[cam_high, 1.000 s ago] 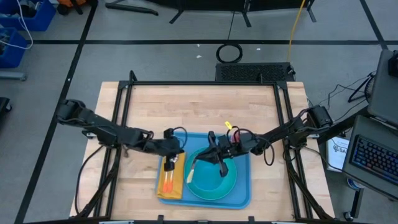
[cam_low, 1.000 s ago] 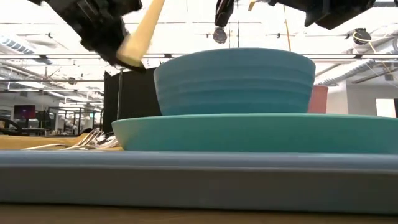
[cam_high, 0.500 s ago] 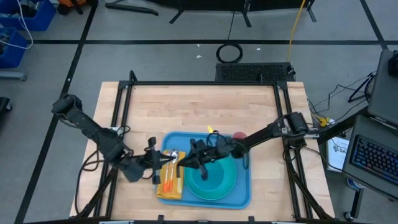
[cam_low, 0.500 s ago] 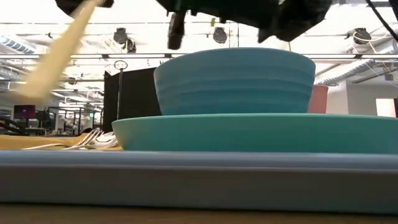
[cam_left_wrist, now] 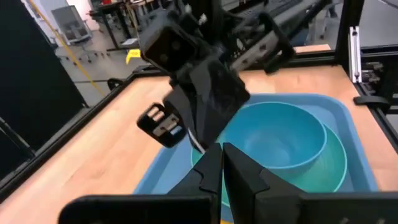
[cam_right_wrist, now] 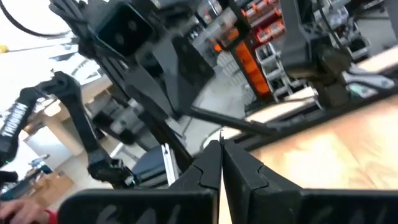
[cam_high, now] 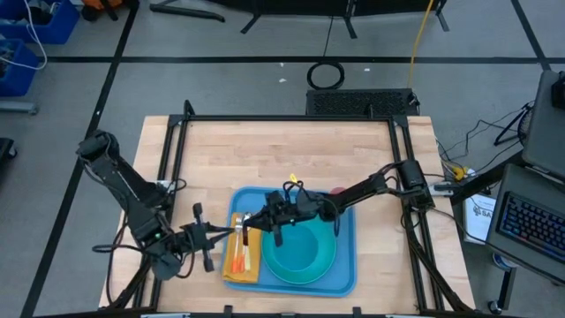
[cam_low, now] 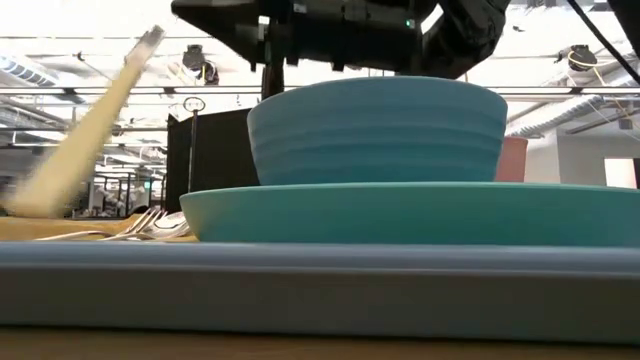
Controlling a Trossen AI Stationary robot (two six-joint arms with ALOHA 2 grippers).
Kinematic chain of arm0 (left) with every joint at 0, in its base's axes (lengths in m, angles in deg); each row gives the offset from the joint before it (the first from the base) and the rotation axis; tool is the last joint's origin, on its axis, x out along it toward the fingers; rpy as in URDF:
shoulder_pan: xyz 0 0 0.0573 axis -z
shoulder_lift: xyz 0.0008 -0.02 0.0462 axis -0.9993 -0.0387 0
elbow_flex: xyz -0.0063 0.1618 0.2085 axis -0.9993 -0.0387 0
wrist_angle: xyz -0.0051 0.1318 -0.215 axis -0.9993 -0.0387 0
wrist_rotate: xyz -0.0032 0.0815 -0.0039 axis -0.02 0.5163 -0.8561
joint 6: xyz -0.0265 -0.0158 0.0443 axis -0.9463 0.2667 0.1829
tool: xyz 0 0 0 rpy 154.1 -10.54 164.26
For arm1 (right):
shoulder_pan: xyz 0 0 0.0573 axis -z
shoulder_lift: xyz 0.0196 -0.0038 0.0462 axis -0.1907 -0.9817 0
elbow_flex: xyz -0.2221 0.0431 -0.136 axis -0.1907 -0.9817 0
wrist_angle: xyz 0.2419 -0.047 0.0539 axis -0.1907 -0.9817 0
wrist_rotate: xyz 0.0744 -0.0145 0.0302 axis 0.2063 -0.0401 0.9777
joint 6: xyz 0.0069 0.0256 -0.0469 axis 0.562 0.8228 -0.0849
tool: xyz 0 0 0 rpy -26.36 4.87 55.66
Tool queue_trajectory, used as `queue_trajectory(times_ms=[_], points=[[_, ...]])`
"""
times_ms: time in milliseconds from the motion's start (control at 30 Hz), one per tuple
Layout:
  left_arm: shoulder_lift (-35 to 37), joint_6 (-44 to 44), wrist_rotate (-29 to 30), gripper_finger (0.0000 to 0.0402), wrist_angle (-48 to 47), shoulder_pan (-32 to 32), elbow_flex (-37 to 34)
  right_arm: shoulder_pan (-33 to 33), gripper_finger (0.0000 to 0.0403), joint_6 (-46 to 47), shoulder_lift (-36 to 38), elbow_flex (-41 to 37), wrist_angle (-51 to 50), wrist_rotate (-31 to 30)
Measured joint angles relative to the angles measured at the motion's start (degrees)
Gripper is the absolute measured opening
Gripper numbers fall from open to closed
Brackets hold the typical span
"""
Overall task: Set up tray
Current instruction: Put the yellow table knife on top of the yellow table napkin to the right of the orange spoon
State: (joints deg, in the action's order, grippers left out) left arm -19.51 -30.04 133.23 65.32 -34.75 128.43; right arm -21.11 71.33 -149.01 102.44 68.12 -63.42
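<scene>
Left pincer [cam_high: 205, 237]: closed and empty; drawn back off the tray since a second ago, now over bare tabletop [cam_high: 291, 150] just beside the tray's left edge.
Tray [cam_high: 346, 281]: light-blue, at the tabletop's near middle; holds everything below.
Napkin [cam_high: 229, 272]: yellow-orange, along the tray's left side, with orange-handled cutlery [cam_high: 240, 258] on it.
Plate and bowl [cam_high: 305, 252]: turquoise, bowl stacked on plate, mid-tray.
Right pincer [cam_high: 256, 221]: clamped on a pale flat utensil [cam_low: 85, 135], carried leftward from above the bowl to above the napkin.
Meaning: utensil probably next onto the napkin; setup looks nearly complete.
In the way: cutlery already there leaves little room.
Farther off: reddish cup [cam_high: 339, 191] at the tray's far right corner.
</scene>
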Motion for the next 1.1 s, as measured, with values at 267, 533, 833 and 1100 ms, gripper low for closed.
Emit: queue_trajectory(times_ms=[267, 533, 833, 1100], points=[[0.0, -1.1, 1.1, 0.0019, -0.5, 0.1, 0.0, -0.5, 0.0000, 0.6, 0.0, -0.1, -1.6, -2.4], [0.0, -1.2, 1.1, 0.0019, -0.5, 0.0, 0.0, -0.7, 0.0000, 1.4, 0.0, -0.1, -4.8, -4.4], [0.0, -2.0, 1.2, 0.0019, -1.4, 0.0, 0.0, -0.9, 0.0000, 2.0, 0.0, -0.1, -6.7, -6.4], [0.0, -2.9, 1.6, 0.0019, -2.0, 0.0, 0.0, -0.9, 0.0000, 1.6, 0.0, -0.1, -8.3, -8.2]])
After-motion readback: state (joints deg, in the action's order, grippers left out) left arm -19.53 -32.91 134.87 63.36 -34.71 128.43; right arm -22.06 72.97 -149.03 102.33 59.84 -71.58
